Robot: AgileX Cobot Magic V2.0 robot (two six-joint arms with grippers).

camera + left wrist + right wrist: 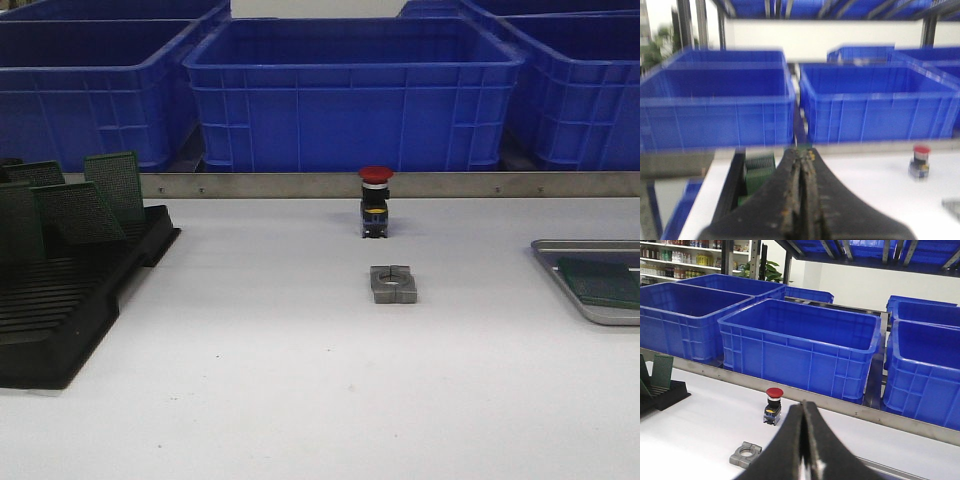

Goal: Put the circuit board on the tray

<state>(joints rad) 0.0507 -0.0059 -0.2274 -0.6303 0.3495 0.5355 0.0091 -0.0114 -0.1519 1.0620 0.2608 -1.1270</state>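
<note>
The silver-grey tray [553,257] lies at the table's right edge, cut off by the frame. A green circuit board [600,281] lies flat on it. More green circuit boards [112,186] stand in the black slotted rack [70,310] at the left. Neither gripper shows in the front view. In the blurred left wrist view my left gripper [801,152] is shut, above the table beside the rack [732,185] and its boards [760,167]. I see nothing clearly held. My right gripper [804,406] is shut and empty, above the table. A strip of the tray's rim [880,468] shows beside it.
A red-capped push button [375,202] stands at the table's middle back, with a grey metal clamp block [393,284] in front of it. Big blue bins [350,90] line the back behind a metal rail [450,184]. The button [773,405] and clamp [746,454] also show in the right wrist view.
</note>
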